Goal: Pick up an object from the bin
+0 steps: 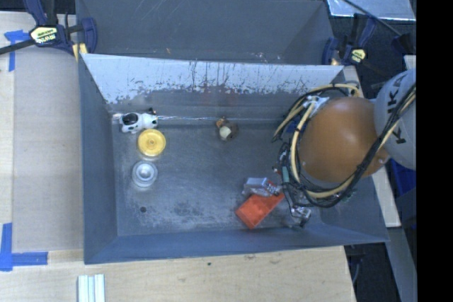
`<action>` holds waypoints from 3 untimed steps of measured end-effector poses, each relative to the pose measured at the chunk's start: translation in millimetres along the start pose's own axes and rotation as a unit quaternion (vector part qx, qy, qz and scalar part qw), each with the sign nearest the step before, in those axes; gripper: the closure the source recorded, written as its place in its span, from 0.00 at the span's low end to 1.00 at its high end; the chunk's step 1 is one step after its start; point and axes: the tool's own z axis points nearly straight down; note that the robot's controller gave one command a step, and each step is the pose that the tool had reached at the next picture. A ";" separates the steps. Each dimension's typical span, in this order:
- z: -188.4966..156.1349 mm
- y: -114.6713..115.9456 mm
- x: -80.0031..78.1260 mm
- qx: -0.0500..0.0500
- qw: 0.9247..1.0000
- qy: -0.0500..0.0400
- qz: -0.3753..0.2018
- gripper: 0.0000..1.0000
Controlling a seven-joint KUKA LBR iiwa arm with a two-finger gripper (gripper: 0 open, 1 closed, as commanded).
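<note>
In the grey bin (198, 180), front right, an orange block (255, 211) seemingly touches the gripper (280, 201); open or closed, I cannot tell.

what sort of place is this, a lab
Likely a robotics lab's bin-picking station: a grey metal bin of small loose things, an orange block and yellow disc among them, and a cabled robot arm reaching in.

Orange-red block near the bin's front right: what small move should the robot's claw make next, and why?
Probably settle the claw squarely over the orange-red block: it lies right beside the claw, while the yellow round disc and clear round cap lie far left.
</note>
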 end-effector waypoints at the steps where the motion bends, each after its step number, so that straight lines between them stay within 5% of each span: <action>1: -0.3 0.8 0.1 -0.001 1.000 0.001 0.002 1.00; 2: -126.6 -8.4 -49.7 0.003 1.000 -0.004 -0.028 1.00; 3: -288.3 -47.8 -77.8 0.008 0.974 -0.006 -0.225 1.00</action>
